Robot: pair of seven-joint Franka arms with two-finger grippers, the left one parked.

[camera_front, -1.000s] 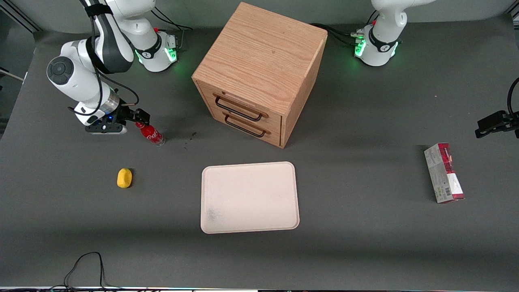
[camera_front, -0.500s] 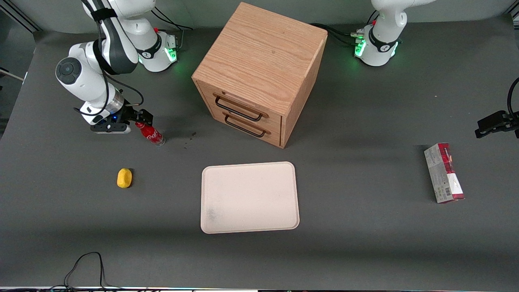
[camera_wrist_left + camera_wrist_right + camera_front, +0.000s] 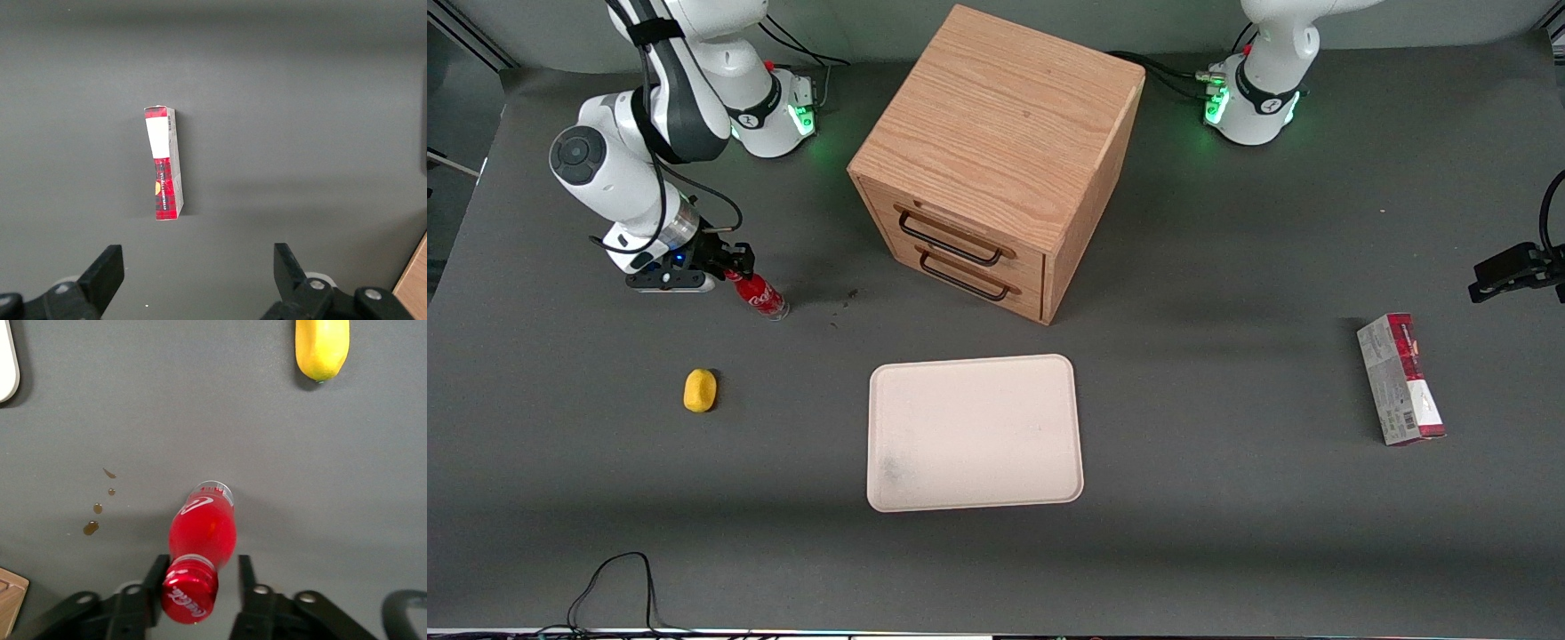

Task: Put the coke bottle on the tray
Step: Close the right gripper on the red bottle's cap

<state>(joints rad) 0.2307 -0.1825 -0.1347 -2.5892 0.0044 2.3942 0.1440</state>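
From the front view, my working arm has shifted toward the cabinet (image 3: pixel 996 160) over the last second. That brought the tool (image 3: pixel 732 264) in over the cap end of the coke bottle (image 3: pixel 758 296). The bottle stands on the counter (image 3: pixel 1227 533), farther from the camera than the yellow lump (image 3: pixel 700 390). It is well apart from the tray (image 3: pixel 889 480), which lies nearer the camera in front of the cabinet drawers.

In the right wrist view the tool (image 3: pixel 201 563) straddles the coke bottle (image 3: pixel 201 533) just under its red cap. One finger (image 3: pixel 158 577) sits against the neck, and the other shows a thin sliver of counter (image 3: pixel 333 487) beside the bottle. I read the tool as still apart, not yet clamped. A corner of the tray (image 3: pixel 7 367) and the yellow lump (image 3: pixel 322 348) show too.

The approach looks finished, so closing comes next, then the lift and the carry to the tray.

The left wrist view only shows the carton (image 3: pixel 164 163) and a corner of the cabinet.
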